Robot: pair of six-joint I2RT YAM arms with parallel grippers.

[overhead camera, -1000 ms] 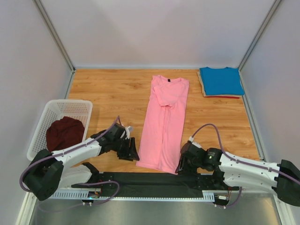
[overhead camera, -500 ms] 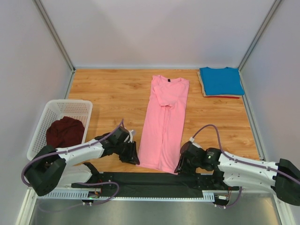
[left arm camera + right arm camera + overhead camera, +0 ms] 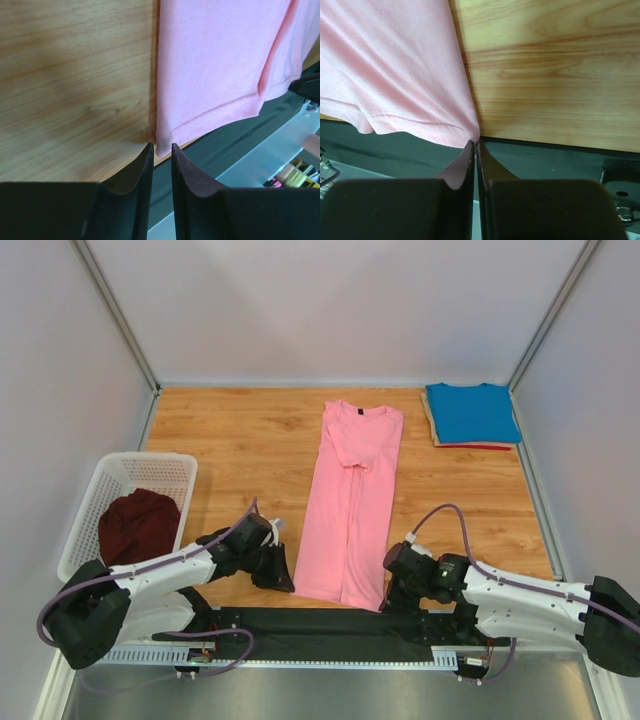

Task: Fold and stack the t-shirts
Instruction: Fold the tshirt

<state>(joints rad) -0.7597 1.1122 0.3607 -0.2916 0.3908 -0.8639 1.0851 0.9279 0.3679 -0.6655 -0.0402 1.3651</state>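
Note:
The pink t-shirt lies flat in a long strip down the middle of the wooden table, collar at the far end. My left gripper is at its near left hem corner. In the left wrist view that corner sits between the nearly closed fingertips. My right gripper is shut on the near right hem corner. The blue t-shirt lies folded at the back right. The dark maroon t-shirt is bunched in the basket.
The white lattice basket stands at the left edge. A thin tan and red layer peeks from under the blue shirt. The black base rail runs along the near table edge. White walls enclose three sides.
Both grippers have narrowed their jaws at the pink shirt's near hem corners. The shirt itself has not visibly moved.

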